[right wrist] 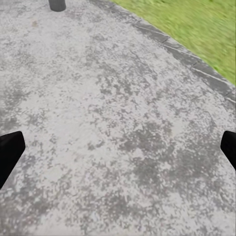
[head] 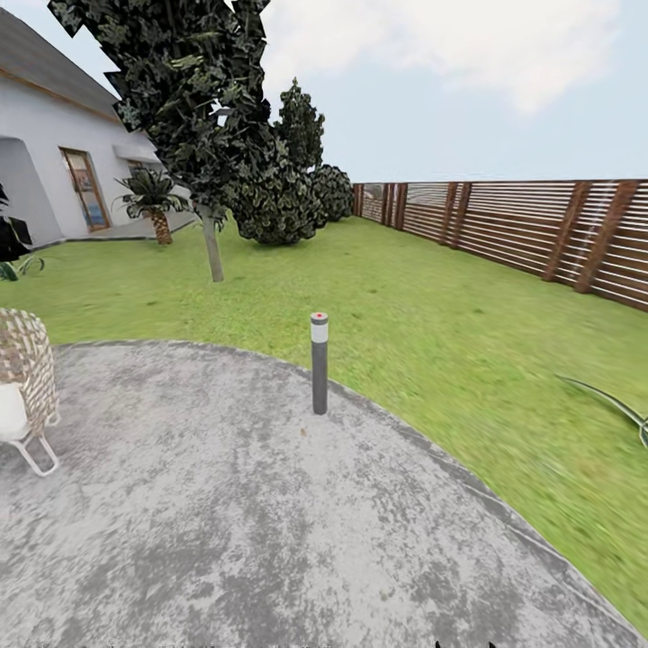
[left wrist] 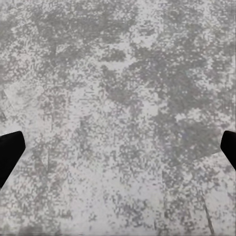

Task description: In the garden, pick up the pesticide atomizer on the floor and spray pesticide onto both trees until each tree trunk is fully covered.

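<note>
Wide green lawn (head: 432, 297) ringed by a brown slatted wooden fence (head: 540, 229) lies ahead of my pincers, a pale-trunked tree (head: 212, 247) standing on it far off. Both my left pincer (left wrist: 118, 150) and right pincer (right wrist: 118, 150) hang spread wide, empty, over the round grey mottled paved patch (head: 225, 522). A thin grey bollard lamp (head: 319, 364) stands beyond my right pincer.

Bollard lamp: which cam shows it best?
Head view: the whole bollard lamp stands upright at the paved patch's edge. The right wrist view catches just its dark base; the left wrist view looks at bare paving.
</note>
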